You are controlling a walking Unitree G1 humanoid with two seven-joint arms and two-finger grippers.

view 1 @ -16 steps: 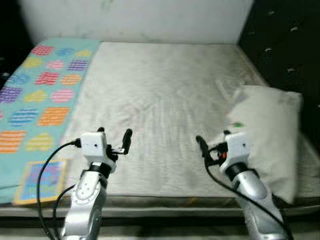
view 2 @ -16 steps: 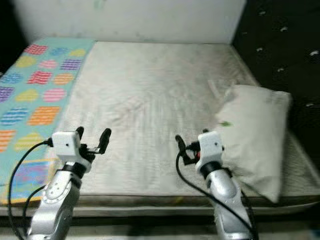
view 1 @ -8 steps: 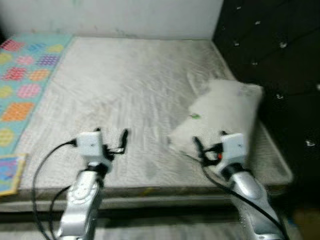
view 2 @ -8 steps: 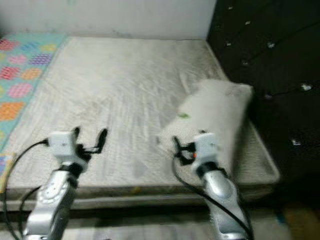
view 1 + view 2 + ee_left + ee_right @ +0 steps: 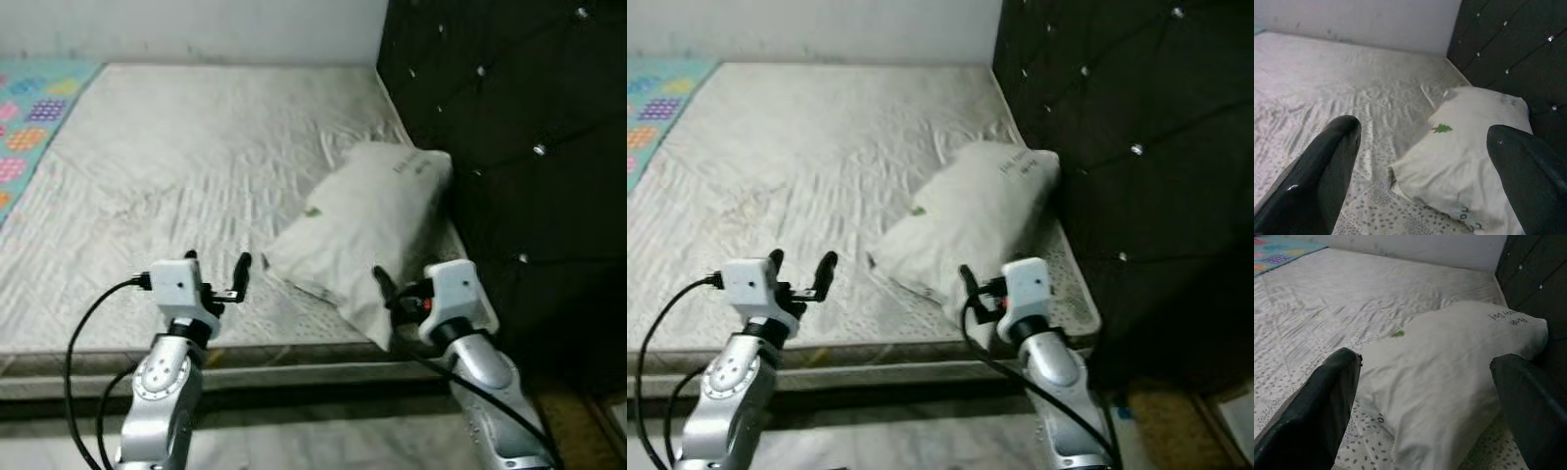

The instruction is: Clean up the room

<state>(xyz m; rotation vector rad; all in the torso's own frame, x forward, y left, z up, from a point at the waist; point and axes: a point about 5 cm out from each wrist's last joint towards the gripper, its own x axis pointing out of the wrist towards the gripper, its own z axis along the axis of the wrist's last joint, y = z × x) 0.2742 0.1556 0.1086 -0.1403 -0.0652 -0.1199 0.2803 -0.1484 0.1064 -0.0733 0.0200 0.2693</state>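
- Two grippers are raised at the near edge of the bed. You see the left gripper (image 5: 217,275) over bare mattress (image 5: 176,166); its fingers (image 5: 1327,161) are spread wide and hold nothing.
- Check the right gripper (image 5: 402,294): it hangs just before the near corner of the pillow (image 5: 362,230). Its fingers (image 5: 1327,401) are also spread wide, with the pillow lying between them in the right wrist view, and nothing is clamped.
- Locate the pillow on the right part of the mattress. It lies flat and askew, its far end close against the dark tufted headboard (image 5: 509,127); a small green mark shows on its cover.
- Judge the step as approach to the pillow, with the grasp not yet made. The next move calls for you to advance the right gripper onto the near corner and close on the fabric. The stuffing is soft, so take a deep bite.
- Note the coloured blanket (image 5: 29,113) at the far left edge, well apart from both grippers.
- Compare with the frame one second ago: the view has swung right. The blanket has slid almost out of frame, the headboard has come in, and the pillow now sits central. Treat this as camera motion; the pillow's place on the mattress looks the same. Both grippers remain open as before.
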